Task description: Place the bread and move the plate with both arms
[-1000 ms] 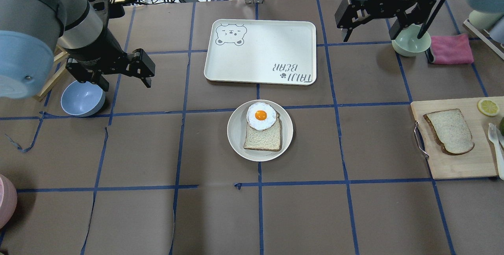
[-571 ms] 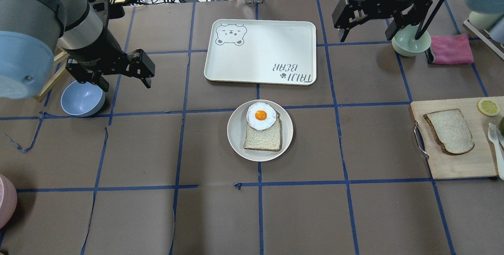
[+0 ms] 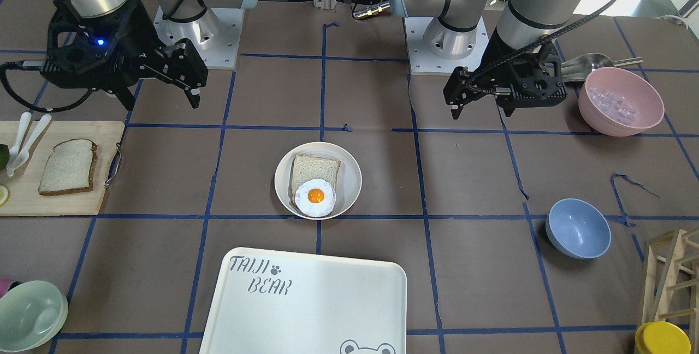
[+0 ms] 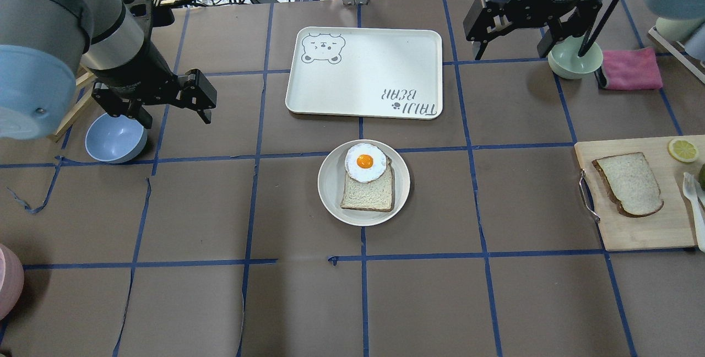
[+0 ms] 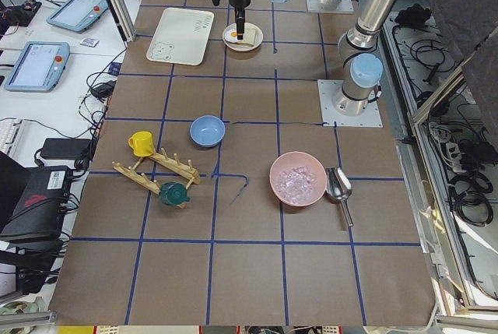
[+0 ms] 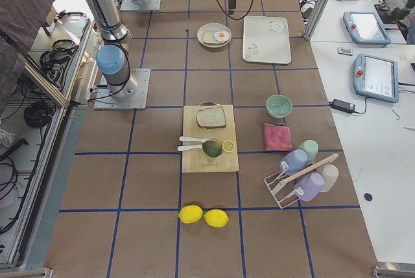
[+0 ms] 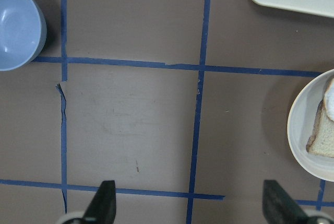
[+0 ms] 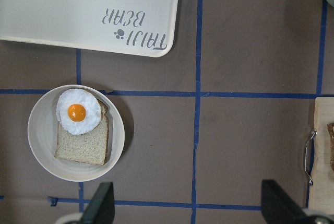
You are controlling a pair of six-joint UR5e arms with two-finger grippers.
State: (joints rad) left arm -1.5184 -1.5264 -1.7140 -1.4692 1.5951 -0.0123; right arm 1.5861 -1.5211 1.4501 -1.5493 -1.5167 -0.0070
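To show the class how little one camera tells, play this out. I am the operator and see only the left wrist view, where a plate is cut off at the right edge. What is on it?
Observer: The plate carries a pale toast slice with a fried egg on top.
Operator: Where is the bread I must place?
Observer: The bread lies flat on a wooden cutting board, on the robot's right side of the table.
Operator: And the other arm?
Observer: The right gripper is open and empty. In the overhead view it sits between the tray and a green bowl.
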